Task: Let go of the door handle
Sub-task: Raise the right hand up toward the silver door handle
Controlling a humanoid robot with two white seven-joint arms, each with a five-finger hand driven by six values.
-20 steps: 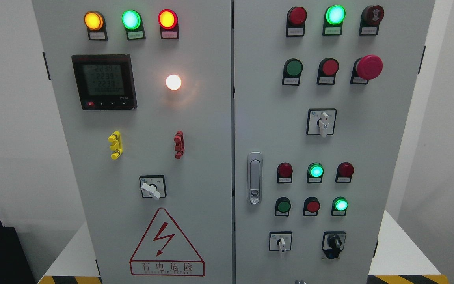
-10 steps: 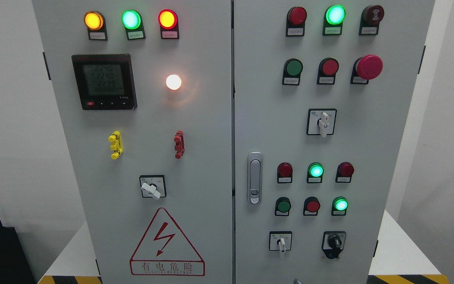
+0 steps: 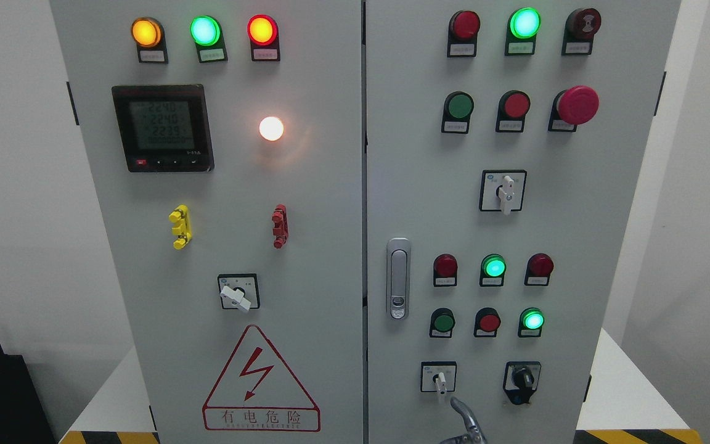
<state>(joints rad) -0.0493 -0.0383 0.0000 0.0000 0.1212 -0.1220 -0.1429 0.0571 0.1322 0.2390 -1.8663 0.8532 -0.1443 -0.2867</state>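
Hand [image 3: 463, 422] has risen into view; door handle [image 3: 398, 279] untouched

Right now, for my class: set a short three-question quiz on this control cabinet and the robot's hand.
1. True or false: the right hand is gripping the door handle.
2. How many brightly lit green lamps are on the right door? A one, B three, C seven.
3. Fill in: the warning triangle is on the ___ door.

Key: 1 false, the hand shows at the bottom edge, below and apart from the handle. 2 B. 3 left.
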